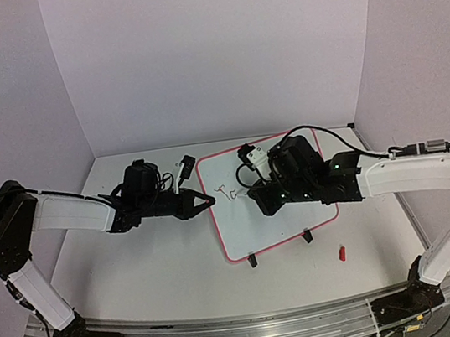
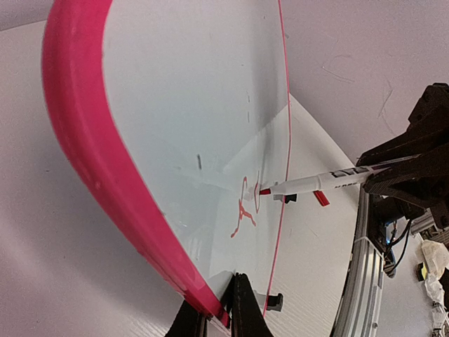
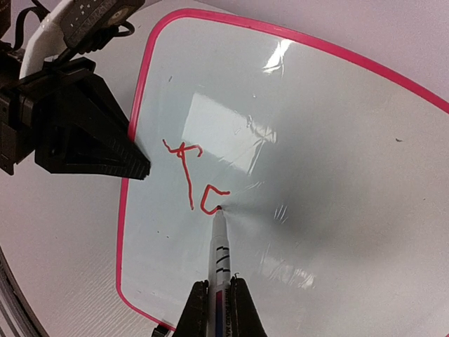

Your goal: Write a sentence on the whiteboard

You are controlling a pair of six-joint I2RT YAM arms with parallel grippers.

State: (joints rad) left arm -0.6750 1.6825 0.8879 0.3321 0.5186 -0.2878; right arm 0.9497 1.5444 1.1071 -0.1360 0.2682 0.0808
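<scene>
- Top view: whiteboard (image 1: pixel 251 231) sits at centre of the surface (image 1: pixel 154 264). Left gripper (image 1: pixel 203 200) is at its left edge, right gripper (image 1: pixel 258 193) over its upper middle.
- Left wrist: jaws pinch the pink frame, bottom centre. Marker (image 2: pixel 316 184) tip touches the board.
- Right wrist: jaws pinch the marker, bottom centre. Sentence (image 3: pixel 193 175) is only a red "T" and a partial loop, centre left.

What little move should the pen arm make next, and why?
Probably curl the marker tip round to close the open red curve. The right hand grips the marker, its tip touching the whiteboard at that curve's end beside a finished T, while the left hand pinches the board's frame.
</scene>
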